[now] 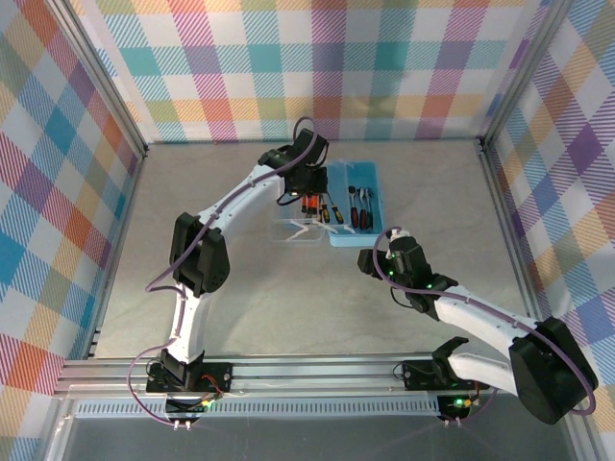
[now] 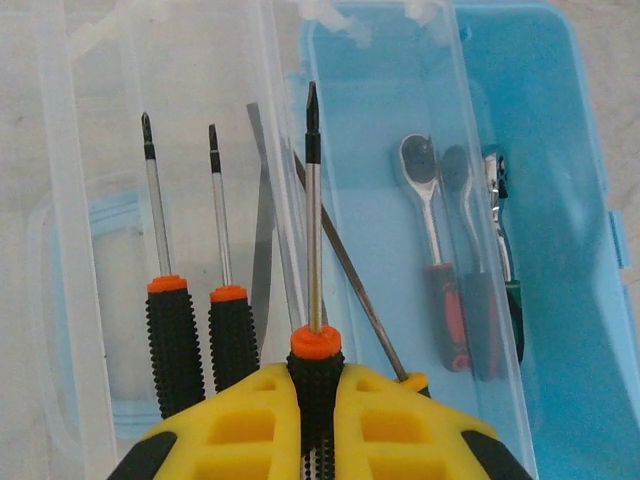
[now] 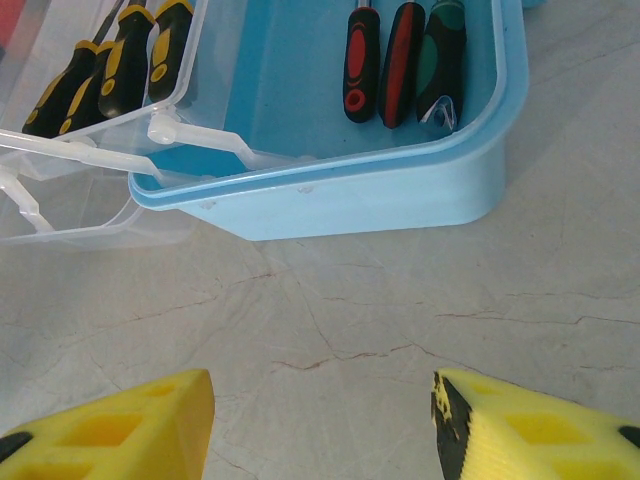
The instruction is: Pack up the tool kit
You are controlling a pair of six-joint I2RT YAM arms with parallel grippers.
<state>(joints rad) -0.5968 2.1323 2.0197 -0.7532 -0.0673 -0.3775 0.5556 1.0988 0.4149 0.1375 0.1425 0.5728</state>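
The light-blue tool kit box (image 1: 370, 226) lies open at the table's middle back, its clear lid (image 1: 300, 230) folded out to the left. My left gripper (image 2: 316, 400) is shut on the black handle of a screwdriver (image 2: 313, 200), whose tip points over the seam between the clear lid (image 2: 110, 200) and the blue box (image 2: 560, 200). Several more screwdrivers (image 2: 170, 340) lie in the lid. Ratchets (image 2: 430, 230) lie in the blue box. My right gripper (image 3: 325, 400) hovers open over bare table just in front of the box's near wall (image 3: 380, 195), holding nothing.
Checked walls enclose the table on three sides. A metal rail (image 1: 307, 370) runs along the near edge by the arm bases. Bare marbled tabletop (image 3: 330, 300) spreads in front of the box. The left arm (image 1: 231, 206) reaches diagonally across to the lid.
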